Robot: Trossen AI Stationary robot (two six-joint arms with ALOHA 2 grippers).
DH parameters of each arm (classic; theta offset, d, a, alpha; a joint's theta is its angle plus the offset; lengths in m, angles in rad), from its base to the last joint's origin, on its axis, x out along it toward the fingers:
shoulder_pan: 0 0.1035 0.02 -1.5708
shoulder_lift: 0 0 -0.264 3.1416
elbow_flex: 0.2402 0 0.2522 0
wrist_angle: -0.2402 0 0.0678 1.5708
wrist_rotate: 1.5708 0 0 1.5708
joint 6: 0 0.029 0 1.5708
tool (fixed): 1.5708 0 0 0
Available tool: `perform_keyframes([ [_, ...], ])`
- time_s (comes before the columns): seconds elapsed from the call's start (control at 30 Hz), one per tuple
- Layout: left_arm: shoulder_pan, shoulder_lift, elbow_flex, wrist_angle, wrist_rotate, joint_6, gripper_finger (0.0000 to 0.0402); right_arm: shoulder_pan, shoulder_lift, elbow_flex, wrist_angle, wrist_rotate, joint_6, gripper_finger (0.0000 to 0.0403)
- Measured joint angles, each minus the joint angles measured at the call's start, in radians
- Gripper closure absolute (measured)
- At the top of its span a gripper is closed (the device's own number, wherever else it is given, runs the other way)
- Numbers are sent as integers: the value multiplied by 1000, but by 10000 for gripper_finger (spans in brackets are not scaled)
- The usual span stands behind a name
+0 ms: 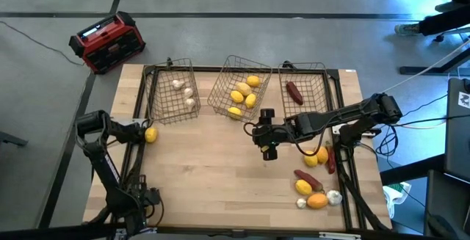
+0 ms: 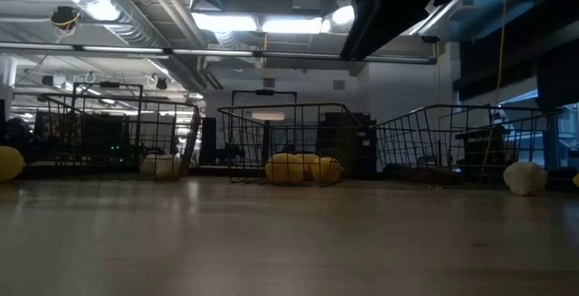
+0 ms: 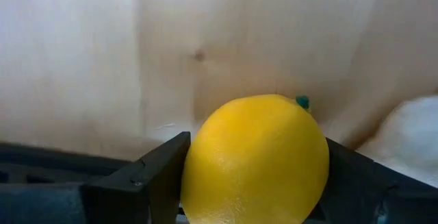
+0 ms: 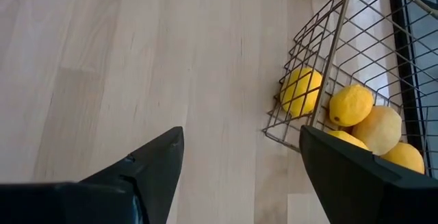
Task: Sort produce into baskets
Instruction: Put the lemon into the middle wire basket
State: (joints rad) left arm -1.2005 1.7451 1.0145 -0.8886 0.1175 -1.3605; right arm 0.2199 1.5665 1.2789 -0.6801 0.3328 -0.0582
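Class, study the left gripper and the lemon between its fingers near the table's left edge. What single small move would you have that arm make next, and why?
Probably lift the left gripper, already closed on the lemon. The wrist view shows the fruit sitting between both fingers, still down on the table. The middle basket already holds other lemons, so it belongs there. The right gripper hovers open mid-table.
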Motion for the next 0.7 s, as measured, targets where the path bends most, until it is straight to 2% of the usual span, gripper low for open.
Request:
perform_keyframes([
  [0.17, 6, 0, 0, -16, -1, -81, 144, 0, 0, 0, 6, 0, 0, 113],
  [0.37, 69, -6, 0, -78, 12, -188, 139, 0, 0, 0, 6, 0, 2, 113],
  [0.47, 114, -20, 0, -75, -3, -179, 142, 0, 0, 0, 6, -12, 34, 113],
  [0.6, 178, -42, 0, -63, -58, -161, 140, -13, 0, 0, -2, -103, 46, 113],
  [0.7, 226, -56, 0, -29, -110, -126, 139, -13, 0, -2, 4, -108, 56, 113],
])
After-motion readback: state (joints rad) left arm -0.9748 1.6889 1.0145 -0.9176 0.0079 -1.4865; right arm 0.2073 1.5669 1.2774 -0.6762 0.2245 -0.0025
